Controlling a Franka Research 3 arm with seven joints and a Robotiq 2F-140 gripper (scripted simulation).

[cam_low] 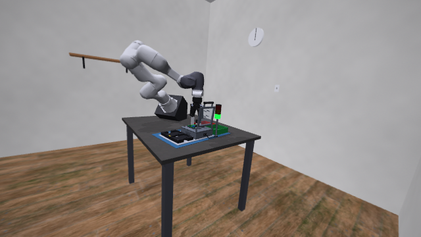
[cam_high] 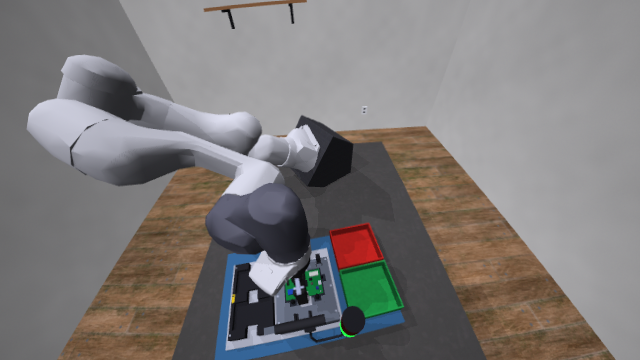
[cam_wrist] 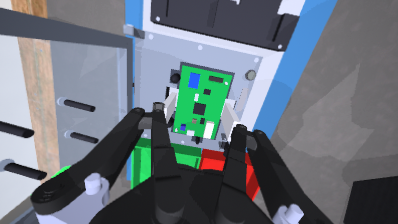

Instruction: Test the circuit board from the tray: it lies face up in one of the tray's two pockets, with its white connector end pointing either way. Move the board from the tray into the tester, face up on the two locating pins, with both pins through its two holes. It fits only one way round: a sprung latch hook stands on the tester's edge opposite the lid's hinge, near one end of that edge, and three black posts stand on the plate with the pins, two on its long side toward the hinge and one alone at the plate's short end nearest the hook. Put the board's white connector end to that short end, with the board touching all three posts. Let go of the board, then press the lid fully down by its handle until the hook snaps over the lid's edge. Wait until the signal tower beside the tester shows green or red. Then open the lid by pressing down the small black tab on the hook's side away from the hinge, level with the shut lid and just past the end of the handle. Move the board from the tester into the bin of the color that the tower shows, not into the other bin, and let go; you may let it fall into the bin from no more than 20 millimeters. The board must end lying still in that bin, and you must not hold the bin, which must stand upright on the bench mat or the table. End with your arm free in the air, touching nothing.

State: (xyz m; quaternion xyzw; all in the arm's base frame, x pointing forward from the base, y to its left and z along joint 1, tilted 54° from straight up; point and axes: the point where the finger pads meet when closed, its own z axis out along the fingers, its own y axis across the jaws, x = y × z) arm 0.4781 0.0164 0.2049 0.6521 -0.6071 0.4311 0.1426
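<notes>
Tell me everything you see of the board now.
The board is a green rectangle with black chips, a blue part at one end and a white connector at the end toward the bins. It lies flat, face up, on the tester's grey plate, lid open. The hand's white pads flank its long edges; contact is unclear.
</notes>
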